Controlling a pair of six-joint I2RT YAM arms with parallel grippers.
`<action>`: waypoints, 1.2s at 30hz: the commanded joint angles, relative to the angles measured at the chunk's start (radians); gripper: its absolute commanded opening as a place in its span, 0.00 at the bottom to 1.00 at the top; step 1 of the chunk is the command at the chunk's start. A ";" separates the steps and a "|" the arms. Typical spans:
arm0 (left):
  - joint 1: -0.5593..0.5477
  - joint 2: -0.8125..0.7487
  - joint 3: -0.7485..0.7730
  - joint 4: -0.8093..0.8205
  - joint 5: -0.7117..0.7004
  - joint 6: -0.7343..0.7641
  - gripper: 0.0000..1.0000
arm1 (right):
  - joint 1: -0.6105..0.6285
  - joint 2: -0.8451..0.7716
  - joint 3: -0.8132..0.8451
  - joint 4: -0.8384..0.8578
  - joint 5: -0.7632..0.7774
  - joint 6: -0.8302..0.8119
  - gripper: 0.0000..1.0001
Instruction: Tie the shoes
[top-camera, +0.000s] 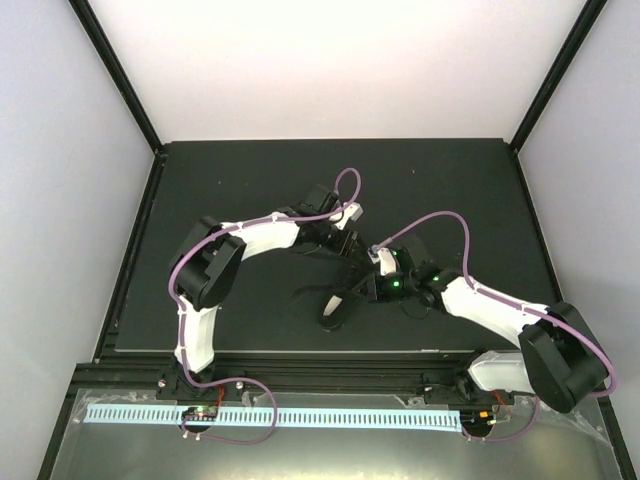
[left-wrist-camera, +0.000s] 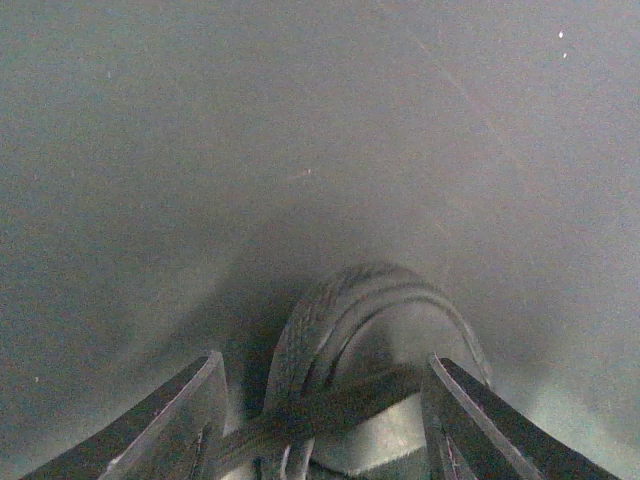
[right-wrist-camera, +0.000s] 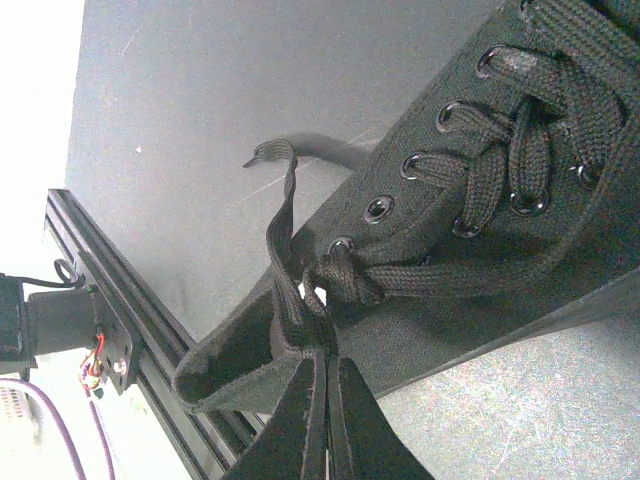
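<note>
The right end effector (right-wrist-camera: 325, 365) is pinched together on a thin black lace (right-wrist-camera: 285, 250). Just beyond its tips lies the black canvas shoe (right-wrist-camera: 480, 250), its laces crossed through metal eyelets, resting on the dark surface (right-wrist-camera: 180, 120). The left end effector (left-wrist-camera: 325, 362) stands apart, with the shoe's blurred rounded end (left-wrist-camera: 340, 295) arching just ahead.

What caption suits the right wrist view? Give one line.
Right gripper pinches a black lace next to the knot on the shoe.

The shoe (left-wrist-camera: 335, 300) shows its ribbed rounded end between the wide-apart jaws of the left tool (left-wrist-camera: 325, 365); a dark lace (left-wrist-camera: 340, 408) crosses it, grey worktop (left-wrist-camera: 300, 120) beyond it.
</note>
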 joint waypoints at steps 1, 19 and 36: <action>0.002 0.034 0.058 0.023 0.007 -0.001 0.55 | 0.007 -0.017 -0.004 0.011 0.005 0.010 0.02; 0.001 0.054 0.043 0.031 0.053 -0.014 0.25 | 0.007 -0.014 0.001 0.007 0.003 0.008 0.02; 0.000 0.012 -0.015 0.054 0.068 -0.067 0.44 | 0.007 -0.021 0.001 0.007 0.004 0.010 0.02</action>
